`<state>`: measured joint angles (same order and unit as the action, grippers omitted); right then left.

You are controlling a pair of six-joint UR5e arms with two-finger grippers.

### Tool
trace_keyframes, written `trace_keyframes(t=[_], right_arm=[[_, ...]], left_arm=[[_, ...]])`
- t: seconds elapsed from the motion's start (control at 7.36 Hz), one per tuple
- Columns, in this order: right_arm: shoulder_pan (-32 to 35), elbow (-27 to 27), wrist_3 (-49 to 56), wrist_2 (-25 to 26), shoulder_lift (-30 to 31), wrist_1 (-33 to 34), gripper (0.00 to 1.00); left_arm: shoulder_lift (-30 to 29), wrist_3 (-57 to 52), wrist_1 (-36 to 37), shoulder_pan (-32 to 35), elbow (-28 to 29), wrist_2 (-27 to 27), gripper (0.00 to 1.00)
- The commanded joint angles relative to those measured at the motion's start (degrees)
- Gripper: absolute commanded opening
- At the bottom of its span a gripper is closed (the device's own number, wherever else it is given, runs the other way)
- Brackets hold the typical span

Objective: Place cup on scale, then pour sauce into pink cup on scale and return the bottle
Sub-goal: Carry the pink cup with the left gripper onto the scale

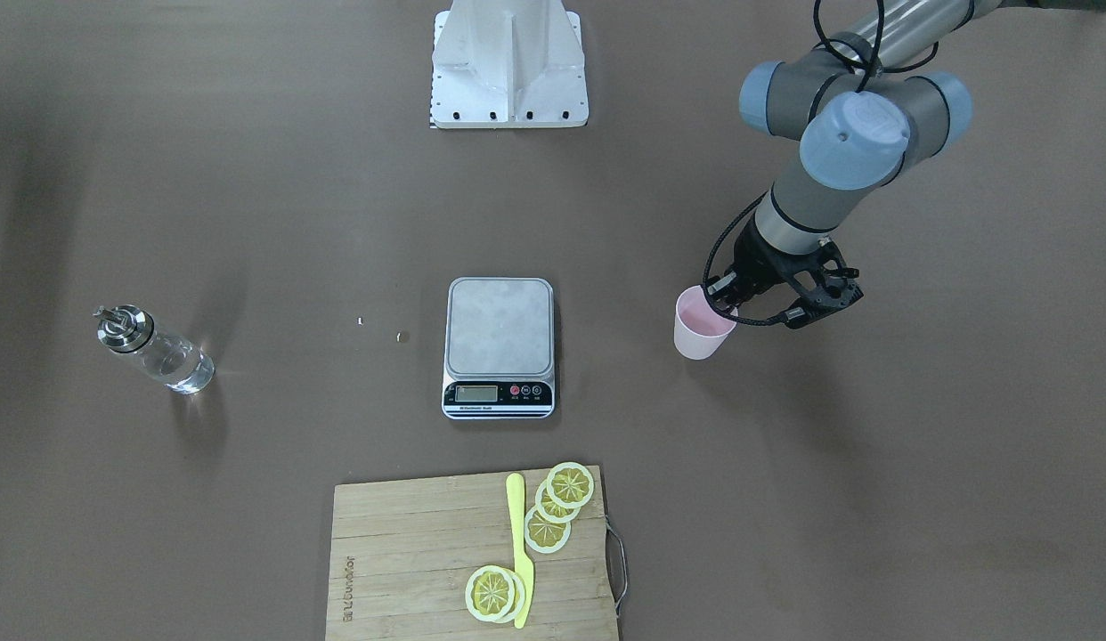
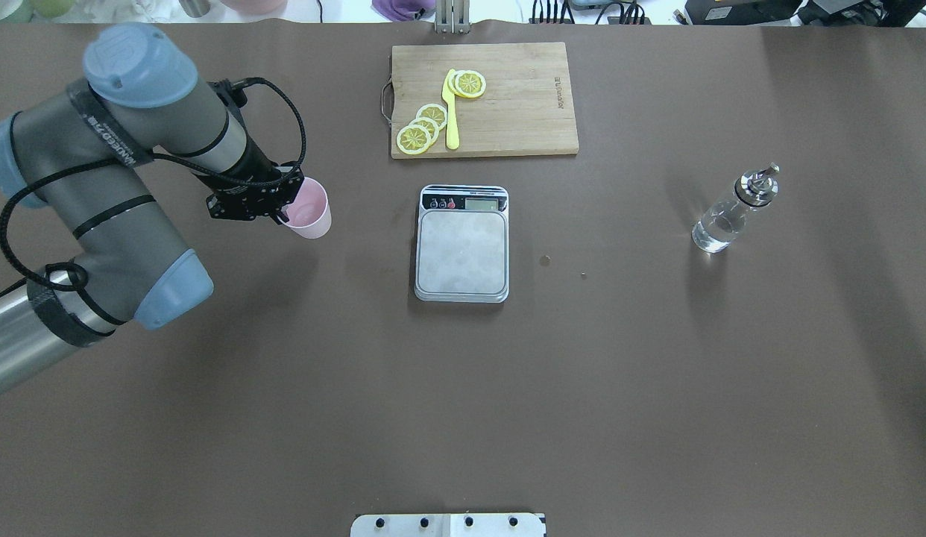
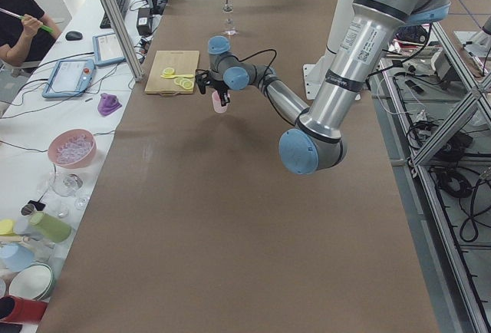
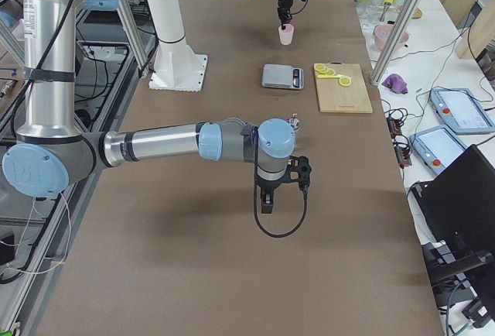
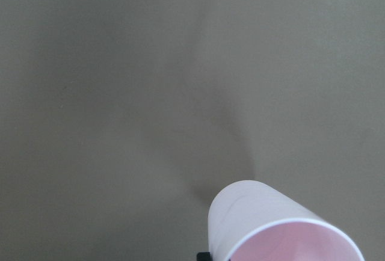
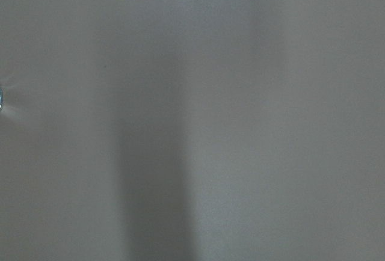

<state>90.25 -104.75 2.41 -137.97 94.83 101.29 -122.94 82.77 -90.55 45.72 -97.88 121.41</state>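
My left gripper [image 1: 729, 301] is shut on the rim of the pale pink cup [image 1: 701, 328], upright, on or just above the table; I cannot tell which. The cup also shows in the overhead view [image 2: 312, 212] and at the bottom of the left wrist view [image 5: 274, 225]. The scale [image 1: 500, 328] is bare at the table's middle, well apart from the cup [image 2: 461, 250]. The glass bottle [image 1: 158, 350] with clear sauce and a metal cap stands far off on the robot's right side [image 2: 726, 216]. My right gripper [image 4: 267, 199] hangs over bare table near the bottle; whether it is open I cannot tell.
A wooden cutting board [image 2: 523, 112] with lemon slices [image 2: 426, 127] and a yellow knife [image 2: 451, 112] lies beyond the scale. Two small specks [image 2: 544, 260] sit on the table between scale and bottle. The robot's base plate [image 1: 508, 80] is behind the scale.
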Motion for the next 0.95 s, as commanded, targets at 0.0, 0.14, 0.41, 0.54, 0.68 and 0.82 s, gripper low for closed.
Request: trace_keyframes(t=[0.0, 0.14, 0.41, 0.54, 0.68, 0.82], right_arm=[[-0.1, 0.0, 0.1, 0.0, 0.0, 0.0, 1.0], [0.0, 0.1, 0.1, 0.1, 0.1, 0.0, 1.0], [-0.1, 0.0, 0.1, 0.1, 0.0, -0.1, 1.0], [-0.1, 0.0, 0.1, 0.2, -0.1, -0.1, 1.0], [-0.1, 0.0, 0.1, 0.2, -0.1, -0.1, 1.0], [-0.1, 0.0, 0.1, 0.1, 0.0, -0.1, 1.0]], left_arm=[[-8.0, 8.2, 7.0, 0.0, 1.0, 0.1, 0.0], [-11.8, 13.6, 6.5, -0.2, 4.5, 0.1, 0.0], [-18.9, 24.0, 4.2, -1.9, 13.1, 0.1, 0.0], [-19.2, 26.0, 3.5, -3.1, 13.7, 0.2, 0.0], [-19.3, 27.7, 2.5, -3.8, 14.3, 1.4, 0.0], [-19.2, 28.0, 1.1, -4.2, 14.8, 3.9, 0.0]])
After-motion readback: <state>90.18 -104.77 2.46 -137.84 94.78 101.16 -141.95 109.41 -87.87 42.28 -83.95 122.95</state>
